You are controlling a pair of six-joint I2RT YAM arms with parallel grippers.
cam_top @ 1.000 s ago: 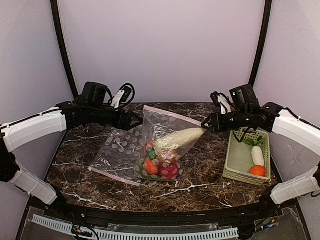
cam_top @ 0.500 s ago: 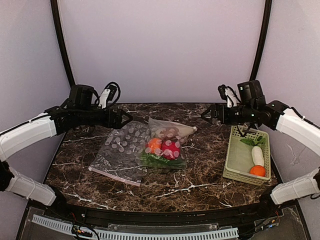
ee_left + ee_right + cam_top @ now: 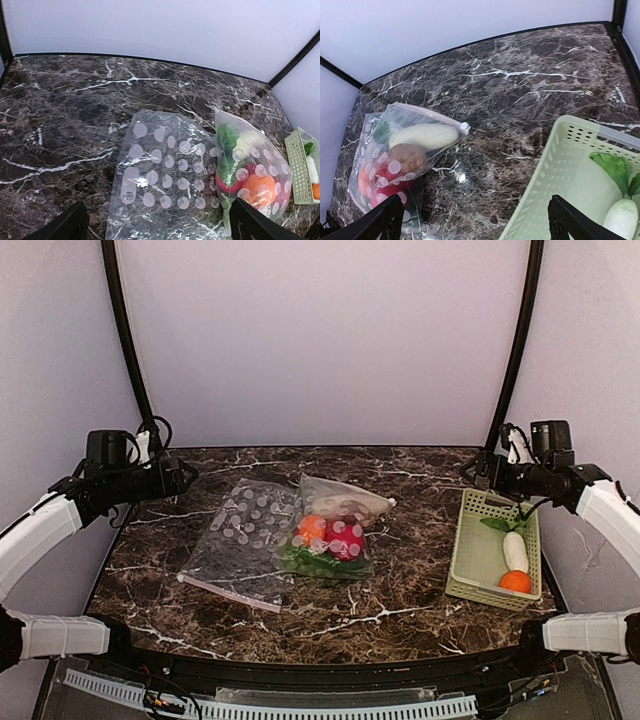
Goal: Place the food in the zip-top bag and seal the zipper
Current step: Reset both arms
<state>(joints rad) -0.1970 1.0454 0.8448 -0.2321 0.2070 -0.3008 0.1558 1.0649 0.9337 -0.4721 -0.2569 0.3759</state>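
Note:
The zip-top bag (image 3: 338, 525) lies flat mid-table, its food inside: a white radish (image 3: 422, 136), a brown potato (image 3: 406, 159), a red apple (image 3: 343, 538), an orange one (image 3: 311, 528) and leafy greens (image 3: 303, 560). The pinkish zipper (image 3: 427, 114) runs along the bag's far edge and ends at a white slider (image 3: 464, 126). My left gripper (image 3: 183, 478) hangs open over the table's far left, well away from the bag. My right gripper (image 3: 478, 470) is open above the basket's far end. Neither one holds anything. In the wrist views only the black fingertips (image 3: 72, 226) (image 3: 567, 220) show.
An empty dotted bag (image 3: 240, 535) lies left of the filled one, partly under it, its pink strip (image 3: 230, 592) toward the front. A pale green slotted basket (image 3: 468, 558) at the right holds a white radish (image 3: 515, 550), an orange fruit (image 3: 515, 581) and greens (image 3: 500, 523).
Both grippers let go of the bag's mouth corners, opened wide and drew back to the sides. The bag dropped from upright to lying flat on the table.

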